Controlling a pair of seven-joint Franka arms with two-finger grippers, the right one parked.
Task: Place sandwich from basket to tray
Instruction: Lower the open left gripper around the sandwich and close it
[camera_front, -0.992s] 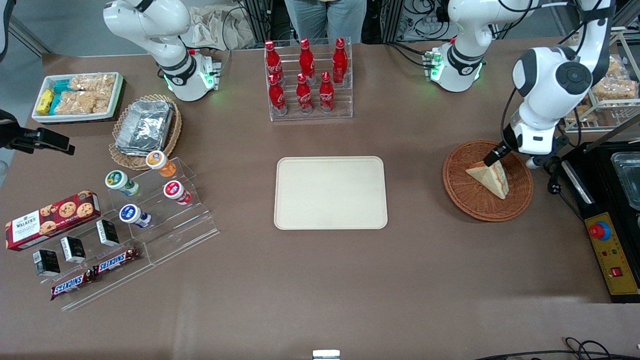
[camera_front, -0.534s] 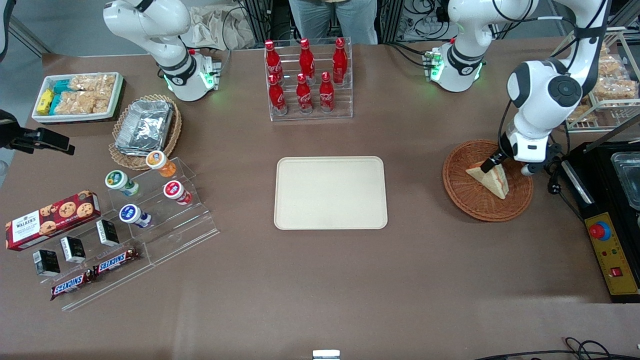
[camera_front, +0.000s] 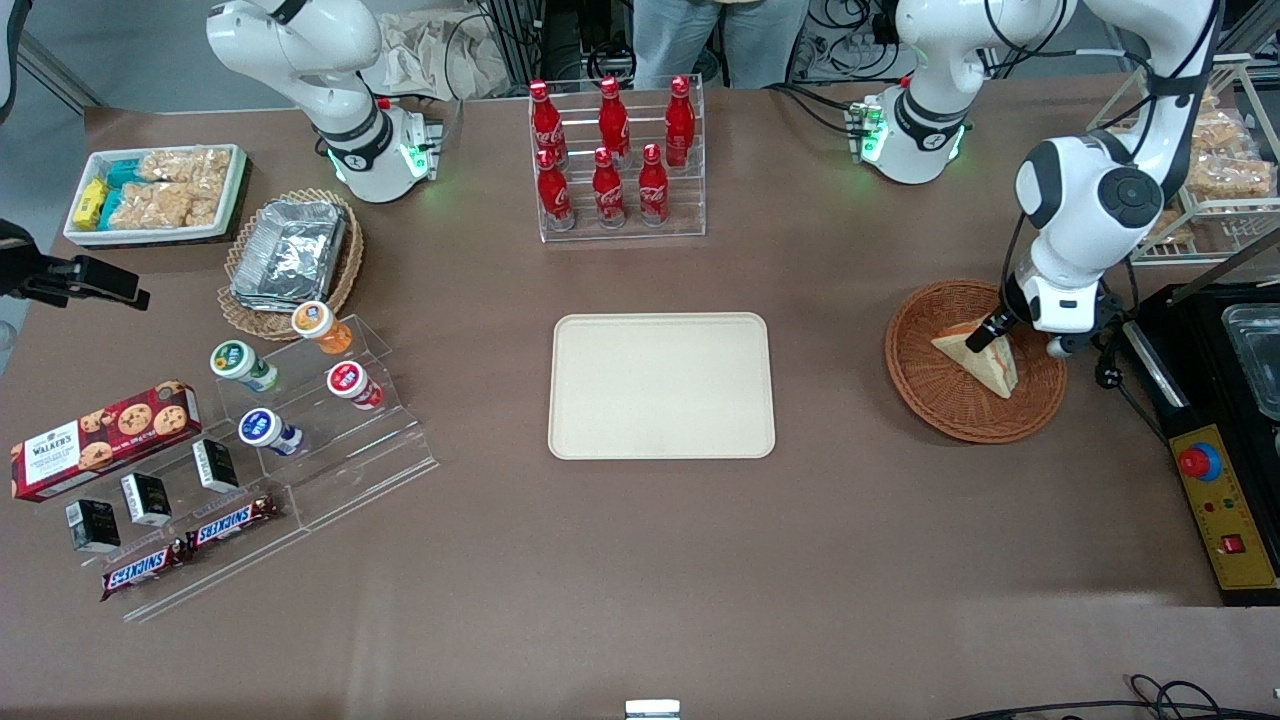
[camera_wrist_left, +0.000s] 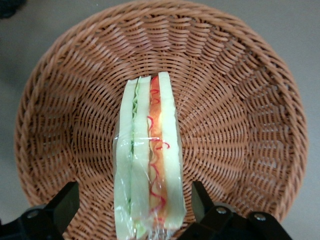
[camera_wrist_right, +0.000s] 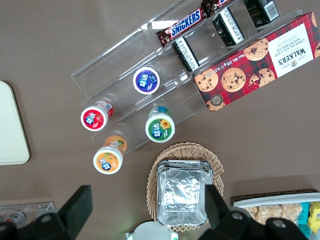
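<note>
- Front view: the tray (camera_front: 661, 386) lies mid-table, well apart from the basket (camera_front: 975, 361) at the working arm's end.
- The sandwich (camera_front: 980, 358) lies in the basket.
- The gripper (camera_wrist_left: 136, 207) straddles the sandwich, fingers (camera_wrist_left: 64, 206) spread, apart from its sides.

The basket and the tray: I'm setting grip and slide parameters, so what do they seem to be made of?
The basket looks like woven wicker, reddish-brown with a slight sheen: ribbed strands radiate to a braided rim. The tray looks like moulded plastic or similar, matte cream, smooth, with rounded corners. The gripper sits low over the basket, jaws open either side of the film-wrapped sandwich.
</note>
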